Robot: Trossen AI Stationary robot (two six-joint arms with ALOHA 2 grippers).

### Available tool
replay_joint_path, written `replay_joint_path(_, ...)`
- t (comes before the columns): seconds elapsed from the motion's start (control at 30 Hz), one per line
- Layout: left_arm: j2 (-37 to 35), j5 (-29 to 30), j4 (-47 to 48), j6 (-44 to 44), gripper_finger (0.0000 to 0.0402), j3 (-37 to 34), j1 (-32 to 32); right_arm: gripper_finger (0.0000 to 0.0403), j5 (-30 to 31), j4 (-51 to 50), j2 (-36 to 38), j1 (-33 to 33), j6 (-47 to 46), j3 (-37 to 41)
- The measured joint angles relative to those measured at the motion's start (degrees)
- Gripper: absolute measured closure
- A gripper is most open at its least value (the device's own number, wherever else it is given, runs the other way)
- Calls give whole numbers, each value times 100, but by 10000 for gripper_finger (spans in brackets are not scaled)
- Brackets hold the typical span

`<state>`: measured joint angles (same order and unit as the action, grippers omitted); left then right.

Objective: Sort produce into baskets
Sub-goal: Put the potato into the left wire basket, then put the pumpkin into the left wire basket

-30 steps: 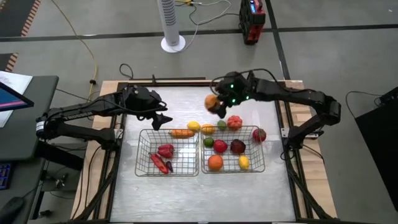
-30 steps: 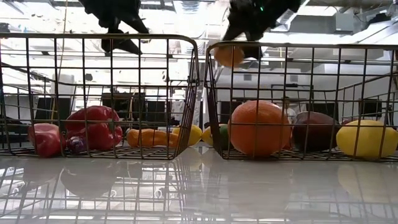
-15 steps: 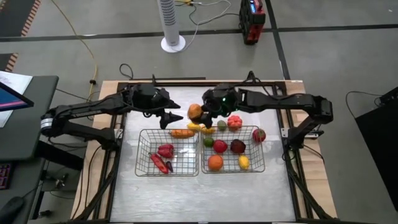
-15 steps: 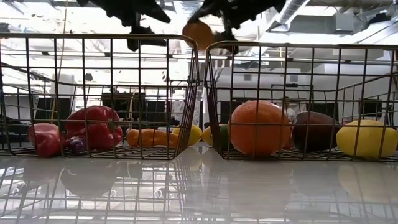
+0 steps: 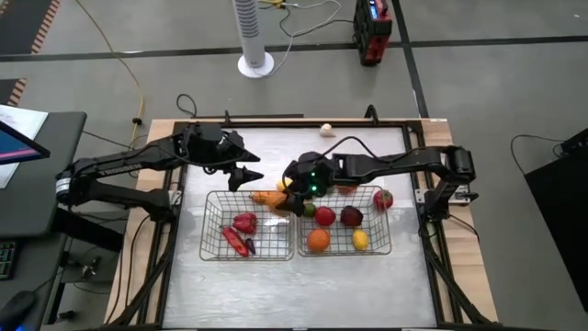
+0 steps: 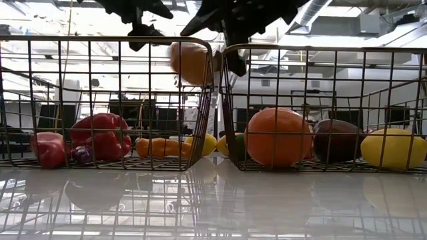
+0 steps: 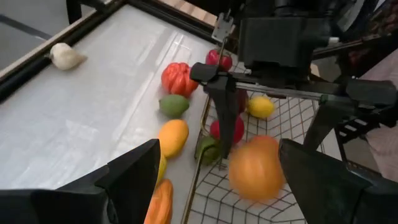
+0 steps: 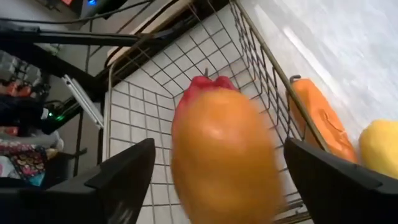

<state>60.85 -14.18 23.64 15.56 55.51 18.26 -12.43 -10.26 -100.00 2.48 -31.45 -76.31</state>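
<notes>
Just below the middle of the overhead picture, two wire baskets sit side by side, and the drop-off step is in hand. The right claw (image 5: pixel 288 203) hangs over the right end of the left basket (image 5: pixel 204 230). Its fingers are spread, with a blurred orange piece (image 6: pixel 191 62) loose between them and gaps showing on both sides. I judge it to be in mid-drop into that basket. The next move calls for lifting clear of the wire rim, then reaching toward the top of the picture for another loose piece.

The left basket holds a red pepper (image 5: pixel 244 222) and a long red chilli (image 5: pixel 237 242). The right basket (image 5: pixel 387 243) holds an orange (image 5: pixel 318 240), a lemon (image 5: pixel 360 240), a maroon fruit (image 5: pixel 351 216), a red one (image 5: pixel 325 216) and a green one (image 5: pixel 308 210). Another red fruit (image 5: pixel 382 199) sits at its upper right corner.

Above the baskets, loose on the table, lie a carrot (image 5: pixel 266 196), a mango (image 7: pixel 173 137), a small green fruit (image 7: pixel 174 104) and a ribbed tomato (image 7: pixel 176 76). The left claw (image 5: pixel 246 175) hovers left of these, fingers apart and empty. A whitish garlic bulb (image 5: pixel 324 130) lies alone by the table's top edge.
</notes>
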Motion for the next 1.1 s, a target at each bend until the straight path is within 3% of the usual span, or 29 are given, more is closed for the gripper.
replay_joint_path(0.2, -94, -59, 371, 10, 89, -1, -22, 14, -41, -17, -44, 90, -155, -1)
replay_joint_path(0.33, -190, -54, 431, 10, 89, -2, -21, 21, 56, -622, 240, 317, -157, -7)
replay_joint_path(0.63, -154, 250, 647, 35, 89, -2, 2, 23, 1472, -3044, 1355, 846, 343, -13)
replay_joint_path(0.83, -9, 387, 598, 13, 89, 0, 13, 23, 1795, -4877, 1924, 1142, 450, 244)
replay_joint_path(1.1, 82, 438, 90, 115, 89, -2, 247, 23, 1681, -4576, 2285, 1794, 45, 1563)
